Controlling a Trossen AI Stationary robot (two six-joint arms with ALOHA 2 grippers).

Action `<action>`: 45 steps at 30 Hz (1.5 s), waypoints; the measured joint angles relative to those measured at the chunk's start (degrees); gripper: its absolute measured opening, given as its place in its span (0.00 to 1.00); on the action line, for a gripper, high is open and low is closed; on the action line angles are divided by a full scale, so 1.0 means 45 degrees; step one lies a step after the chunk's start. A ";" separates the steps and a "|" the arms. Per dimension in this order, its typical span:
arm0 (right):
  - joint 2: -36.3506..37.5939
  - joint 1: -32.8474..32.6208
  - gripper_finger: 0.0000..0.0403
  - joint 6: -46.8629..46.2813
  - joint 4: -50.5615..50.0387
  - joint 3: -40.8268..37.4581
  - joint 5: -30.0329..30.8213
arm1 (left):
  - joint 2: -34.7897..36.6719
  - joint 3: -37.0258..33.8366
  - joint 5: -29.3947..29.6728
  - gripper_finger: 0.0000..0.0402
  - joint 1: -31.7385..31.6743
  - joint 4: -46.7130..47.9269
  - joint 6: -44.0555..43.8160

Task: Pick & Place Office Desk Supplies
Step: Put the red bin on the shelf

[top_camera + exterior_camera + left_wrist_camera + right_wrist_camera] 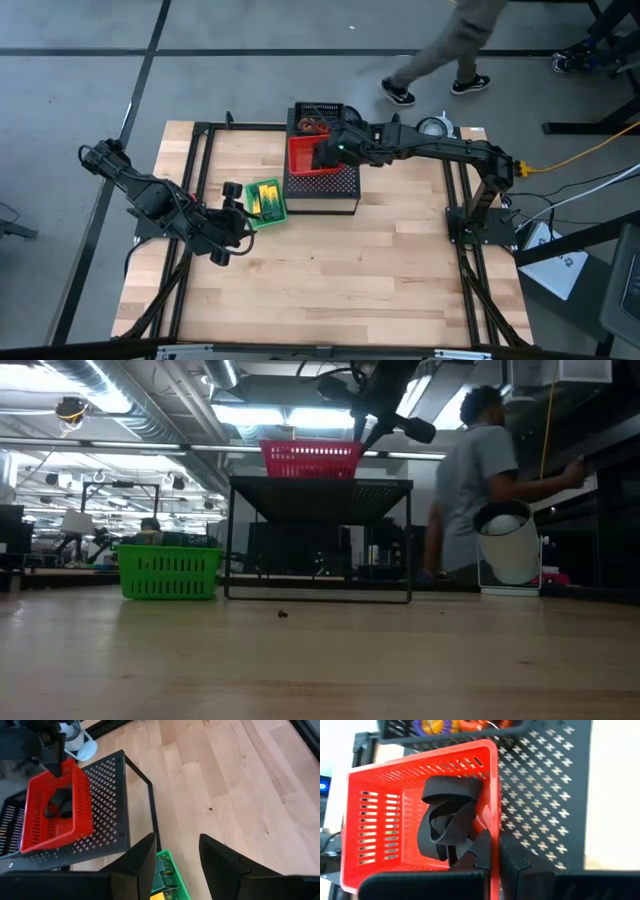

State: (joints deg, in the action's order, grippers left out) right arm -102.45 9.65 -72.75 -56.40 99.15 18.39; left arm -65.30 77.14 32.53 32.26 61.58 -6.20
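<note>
one red basket (pixel 303 157) sits on top of the black perforated metal stand (pixel 335 185) near the far middle of the wooden table (pixel 350 270). its long axis runs across the stand's top as the right wrist view shows it, open side up. inside it lies a black strap (pixel 447 822), bunched in one dark heap. beyond the red basket, a black wire tray (pixel 318 112) holds a row of coiled rings (pixel 465 725), purple, yellow and orange; their number is unclear.

one green basket (pixel 264 202) stands on the table just left of the stand, touching or nearly touching its foot. it holds yellow-and-green crayon boxes (pixel 267 197), lying flat with their long sides running roughly front to back; two seem to show, though i cannot be sure.

the right gripper (pixel 492 852) is over the red basket's right wall, its fingers pinched together on that red wall. the basket rests on the stand in the low view.

the left gripper (pixel 177 857) hovers just left of the green basket, its two fingers standing apart with nothing between them; the basket's corner shows below the gap.

one white cylindrical object (pixel 507 545) stands at the table's far right edge. one person (pixel 480 470) is behind the table, beside it.
</note>
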 joint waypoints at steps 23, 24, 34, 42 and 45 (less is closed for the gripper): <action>-0.0005 0.0233 0.02 -0.0404 -0.0419 0.0010 0.0014 | -0.0005 0.0000 -0.0213 0.36 -0.0002 0.0000 -0.0018; -0.0005 0.0242 0.02 -0.0404 -0.0419 0.0010 -0.0021 | -0.0005 0.0000 -0.0271 0.36 0.0003 0.0000 -0.0025; -0.0005 0.0155 0.13 -0.0022 -0.0252 0.0010 0.0676 | -0.0010 0.0000 -0.0460 0.36 -0.0002 0.0000 -0.0038; -0.0005 0.0146 0.32 0.0284 0.0103 0.0010 0.0459 | -0.0010 0.0000 -0.0450 0.36 -0.0002 0.0000 -0.0033; -0.0005 0.0108 0.37 0.0366 0.0111 0.0010 0.0144 | -0.0010 0.0000 -0.0450 0.36 0.0003 0.0000 -0.0033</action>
State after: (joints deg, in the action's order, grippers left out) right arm -102.48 10.13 -71.10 -55.90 99.20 19.04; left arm -65.34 77.14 30.50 32.27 61.58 -6.35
